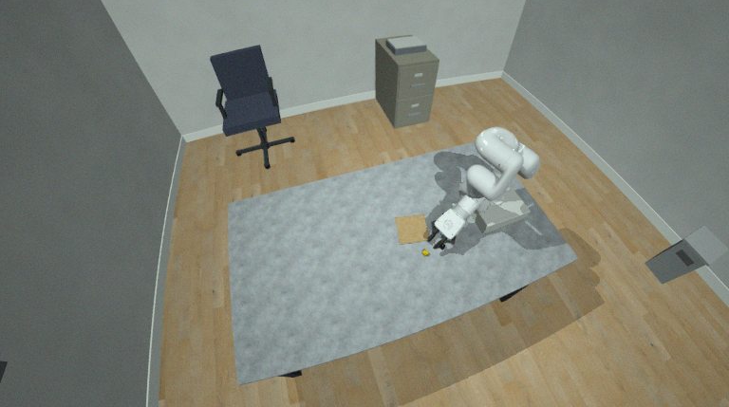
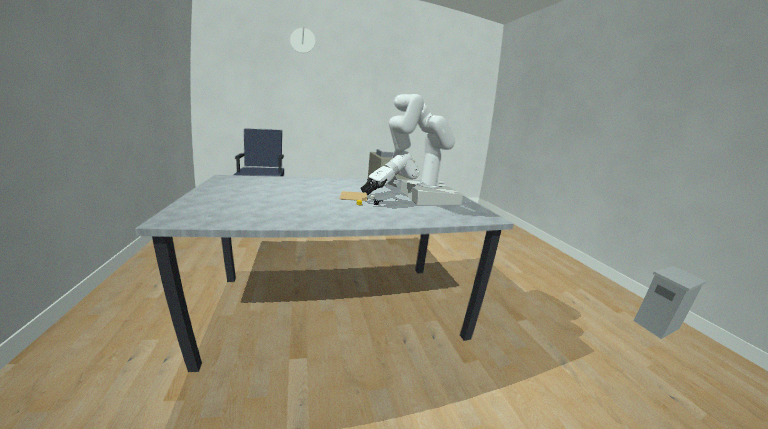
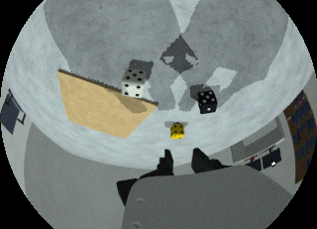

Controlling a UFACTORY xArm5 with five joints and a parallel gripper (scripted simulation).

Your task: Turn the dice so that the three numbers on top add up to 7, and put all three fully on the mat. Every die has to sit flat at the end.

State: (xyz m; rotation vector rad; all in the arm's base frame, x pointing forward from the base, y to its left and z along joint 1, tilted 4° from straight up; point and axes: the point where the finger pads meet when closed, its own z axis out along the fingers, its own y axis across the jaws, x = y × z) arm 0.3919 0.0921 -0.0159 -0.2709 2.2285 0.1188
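Note:
A tan square mat (image 1: 411, 228) (image 2: 352, 195) (image 3: 99, 106) lies on the grey table (image 1: 322, 273) (image 2: 271, 203). In the wrist view a white die (image 3: 134, 81) sits flat at the mat's far edge, with several pips on top. A black die (image 3: 206, 100) sits flat on the bare table to the right of the mat. A small yellow die (image 1: 425, 252) (image 2: 359, 203) (image 3: 176, 130) lies on the table, off the mat and just ahead of my fingertips. My gripper (image 1: 438, 244) (image 2: 367, 189) (image 3: 180, 158) hangs a little above the table behind the yellow die. Its fingers stand partly apart with nothing between them.
The arm's base plate (image 1: 505, 214) (image 2: 436, 195) stands on the table to the right of the mat. A chair (image 1: 247, 96), a filing cabinet (image 1: 406, 83) and a grey box (image 1: 685, 254) stand on the floor, away from the table.

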